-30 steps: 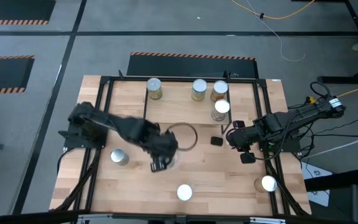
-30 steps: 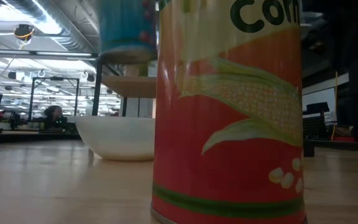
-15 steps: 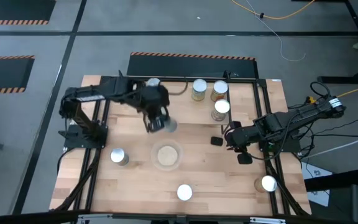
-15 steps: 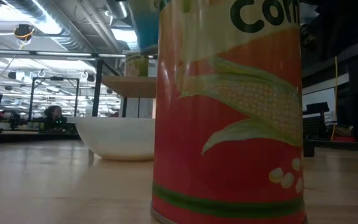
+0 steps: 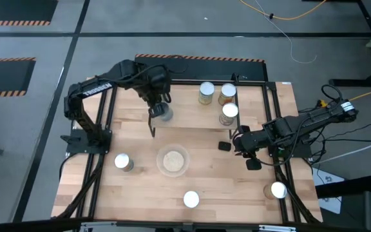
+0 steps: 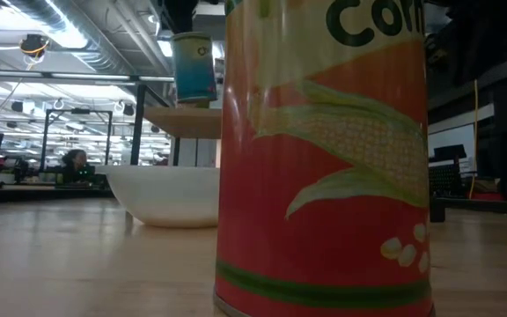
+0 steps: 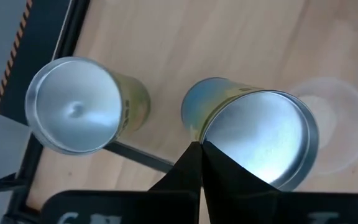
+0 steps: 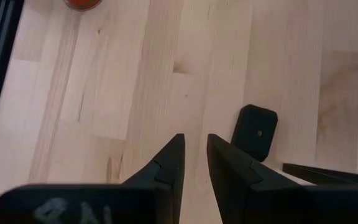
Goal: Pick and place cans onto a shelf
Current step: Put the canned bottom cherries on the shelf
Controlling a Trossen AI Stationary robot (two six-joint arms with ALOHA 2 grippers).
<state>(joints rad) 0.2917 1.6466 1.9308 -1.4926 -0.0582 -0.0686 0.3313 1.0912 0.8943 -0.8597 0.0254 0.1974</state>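
My left gripper is over the far left of the shelf, shut on a blue-labelled can. In the low view this can is at the shelf board's top; whether it touches I cannot tell. A yellow-green can stands beside it; my arm hides it in the high view. Three cans stand farther right. My right gripper is right of centre, well above the table, empty, its fingers a narrow gap apart. My left gripper holds the blue can by the rim of its silver top, on the side nearest the wrist. One finger lies over the lid and the other outside the wall. The fingers come from above, pointing down. The can hangs slightly tilted.
A clear bowl with beige contents sits at the table's middle. Cans stand on the table at the left, near edge and near right. An orange corn can fills the low view. A small black block lies by my right gripper.
My left gripper has carried the blue can from beside the bowl at the table's middle up and toward the far edge, to the shelf's left part. The bowl, covered by the arm before, now shows whole.
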